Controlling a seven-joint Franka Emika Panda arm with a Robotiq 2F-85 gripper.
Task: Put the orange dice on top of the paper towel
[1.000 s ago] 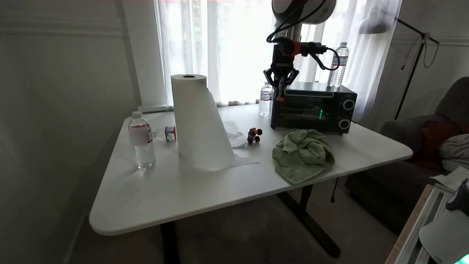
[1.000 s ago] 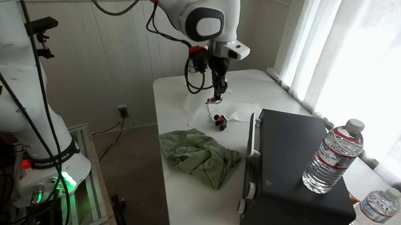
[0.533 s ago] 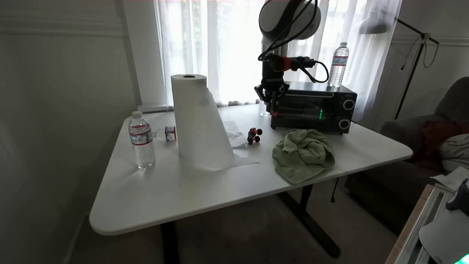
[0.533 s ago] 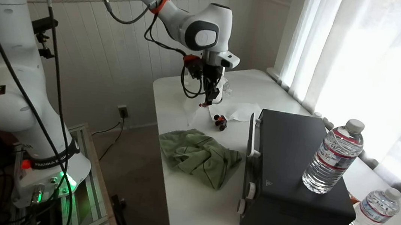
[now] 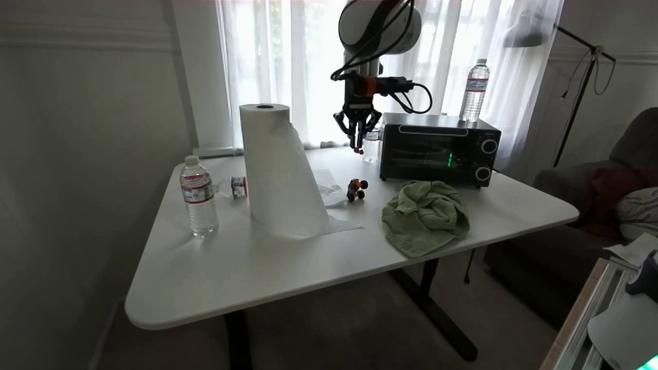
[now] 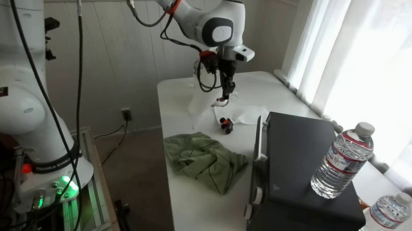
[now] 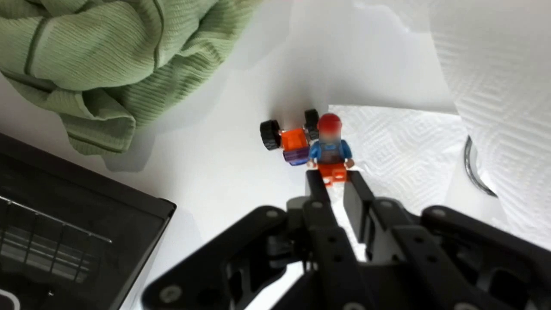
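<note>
No orange dice shows in any view. My gripper [image 7: 334, 175] is shut on a small toy figure [image 7: 329, 150] with a red cap, blue sleeves and orange legs; the fingers pinch its legs. In both exterior views the gripper [image 5: 356, 146] [image 6: 225, 96] hangs above the table with the figure [image 5: 358, 151] below its fingertips. The white paper towel roll [image 5: 272, 169] stands upright, left of the gripper in that exterior view, with a loose end trailing on the table. A flat paper towel sheet [image 7: 396, 150] lies on the table; it also shows in an exterior view [image 6: 248, 114].
A small orange and black toy car [image 7: 294, 140] [image 5: 356, 190] is on the table below the gripper. A green cloth [image 5: 424, 218] and a black toaster oven [image 5: 439, 149] stand nearby. A water bottle [image 5: 199, 198] stands beyond the roll; another bottle [image 5: 475, 92] stands on the oven.
My gripper has moved with the toy figure toward the paper towel roll, dipping and then rising a little. The car, roll, cloth and bottles have not moved.
</note>
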